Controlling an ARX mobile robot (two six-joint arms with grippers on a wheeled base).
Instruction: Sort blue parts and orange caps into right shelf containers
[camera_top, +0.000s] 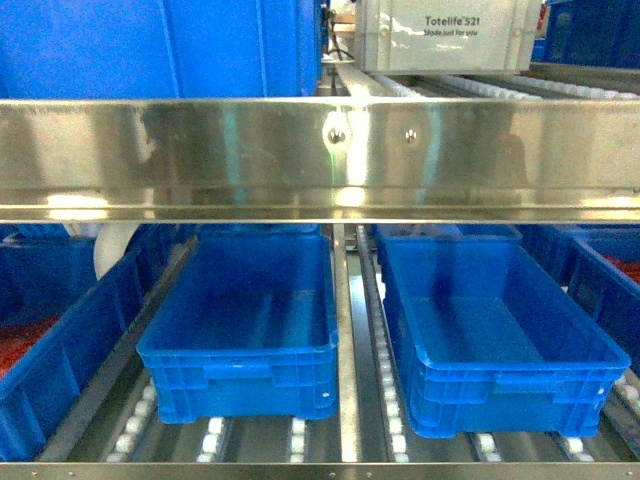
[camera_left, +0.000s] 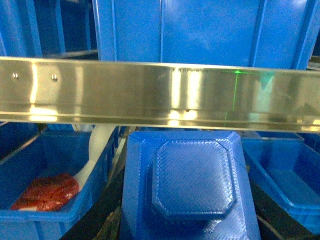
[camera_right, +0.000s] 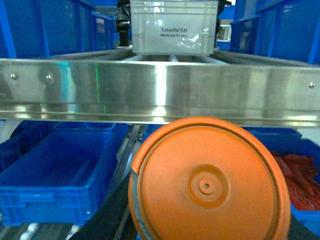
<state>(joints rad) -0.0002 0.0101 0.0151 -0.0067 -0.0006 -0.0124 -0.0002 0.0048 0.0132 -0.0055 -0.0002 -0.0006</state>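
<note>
The head camera looked under a steel shelf rail (camera_top: 320, 160) at two bright-blue containers, the left crate (camera_top: 240, 330) and the right crate (camera_top: 500, 345), side by side on white rollers (camera_top: 212, 440), neither arm being in sight here. The left wrist camera was filled by a blue part (camera_left: 192, 185) with an octagonal raised face, seemingly carried by the left gripper — its jaws were hidden, so their state could not be told — with a side crate of red pieces (camera_left: 47, 192) beyond. The right wrist camera showed an orange cap (camera_right: 210, 182) close up, probably held by the right gripper, jaws likewise hidden, under a grey tote (camera_right: 174, 27).
</note>
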